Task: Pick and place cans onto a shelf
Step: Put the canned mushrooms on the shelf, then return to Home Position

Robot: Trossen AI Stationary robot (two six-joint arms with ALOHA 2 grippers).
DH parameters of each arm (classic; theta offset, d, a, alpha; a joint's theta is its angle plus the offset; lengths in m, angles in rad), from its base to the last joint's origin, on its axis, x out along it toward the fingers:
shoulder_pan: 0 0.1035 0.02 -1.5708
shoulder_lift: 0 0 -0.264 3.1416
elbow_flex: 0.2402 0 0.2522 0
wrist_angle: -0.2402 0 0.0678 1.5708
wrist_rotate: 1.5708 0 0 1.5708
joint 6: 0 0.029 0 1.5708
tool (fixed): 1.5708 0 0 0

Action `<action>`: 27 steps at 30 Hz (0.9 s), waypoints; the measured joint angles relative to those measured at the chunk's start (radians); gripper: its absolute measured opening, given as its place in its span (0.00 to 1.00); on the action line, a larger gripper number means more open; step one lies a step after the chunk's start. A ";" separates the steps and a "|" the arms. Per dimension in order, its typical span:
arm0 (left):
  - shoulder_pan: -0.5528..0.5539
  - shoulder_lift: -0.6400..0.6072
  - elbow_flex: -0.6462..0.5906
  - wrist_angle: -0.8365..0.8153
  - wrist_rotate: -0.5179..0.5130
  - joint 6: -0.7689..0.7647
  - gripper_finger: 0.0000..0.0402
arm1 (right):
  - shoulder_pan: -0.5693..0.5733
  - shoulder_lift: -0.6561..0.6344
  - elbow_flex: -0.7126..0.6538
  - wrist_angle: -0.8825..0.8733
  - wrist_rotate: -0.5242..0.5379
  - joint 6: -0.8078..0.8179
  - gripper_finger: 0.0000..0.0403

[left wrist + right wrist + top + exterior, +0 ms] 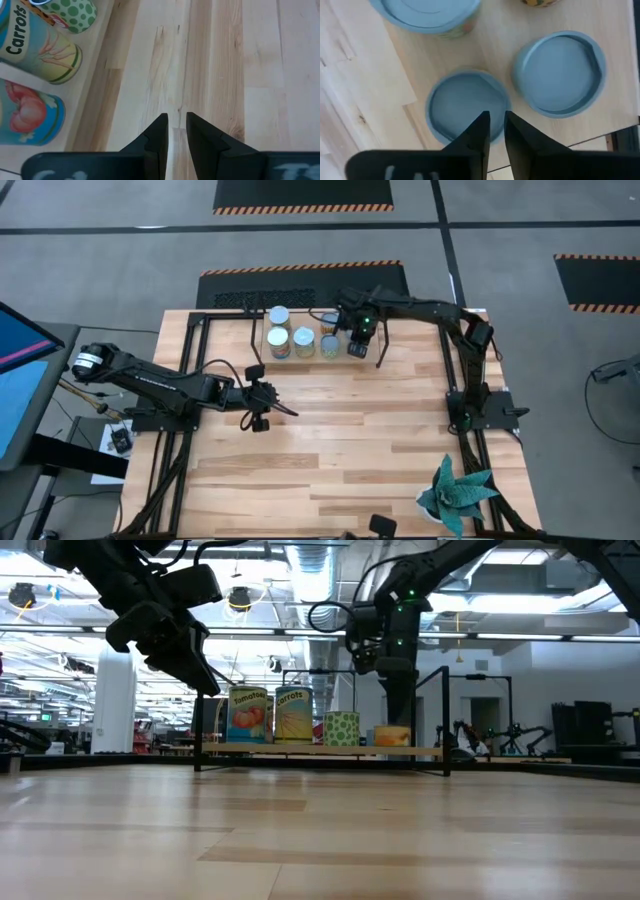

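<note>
The left claw [262, 402] hangs above the bare middle of the surface [340, 450], its fingers nearly together and gripping nothing. Farther back, the shelf [320, 750] carries the cans [303, 340]: four show in a row in the low view, all upright with long axes vertical. The right claw [358, 330] hovers over their tops, fingers almost shut, empty.

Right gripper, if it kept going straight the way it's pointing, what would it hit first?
Most likely the round top of a can on the shelf. The right gripper points down over it, fingers nearly together, though the gap above it is hard to judge.
</note>
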 joint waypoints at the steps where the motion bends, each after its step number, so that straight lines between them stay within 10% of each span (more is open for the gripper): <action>1: 0.000 0.000 0.000 0.000 0.000 -0.003 0.15 | -0.001 0.000 0.000 0.000 0.001 0.000 0.20; 17: -0.001 -0.003 0.010 -0.027 -0.054 0.016 0.15 | 0.097 -0.003 0.288 -0.235 0.026 0.102 0.20; 27: -0.028 -0.080 0.310 -0.603 -0.061 -0.091 0.15 | 0.339 -0.016 0.726 -0.490 0.023 0.318 0.20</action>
